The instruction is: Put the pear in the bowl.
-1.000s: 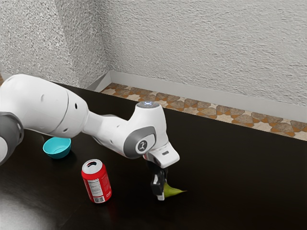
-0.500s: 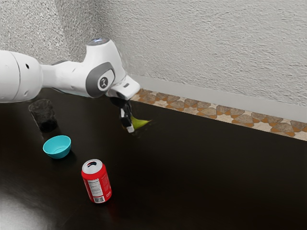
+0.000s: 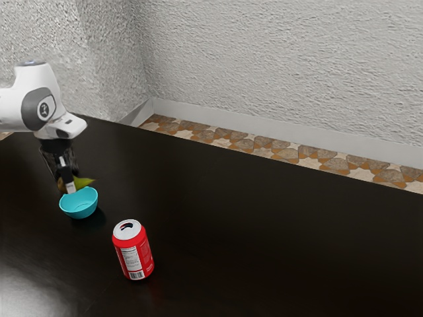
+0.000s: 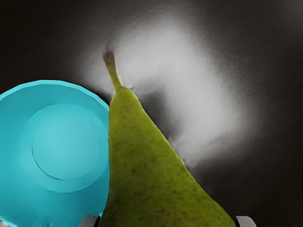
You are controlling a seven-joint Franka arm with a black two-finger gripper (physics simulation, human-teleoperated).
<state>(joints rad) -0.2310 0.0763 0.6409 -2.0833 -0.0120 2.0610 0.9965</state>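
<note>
on table (image 3: 264,244) | can (image 3: 134,254) before bowl (image 3: 80,207), exterior view's right | glass (image 3: 48,157) behind bowl | pear (image 4: 147,175) near bowl

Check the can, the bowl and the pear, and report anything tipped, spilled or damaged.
Nothing stands out. The red can and the turquoise bowl stand upright, and I see no spill on the table. The pear, held in my gripper, has small brown specks but no visible bruise.

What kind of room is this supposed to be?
Probably a plain indoor room, simulated on a computer. It has a rough, pale wall with a skirting board, a patterned floor and a dark table.
</note>
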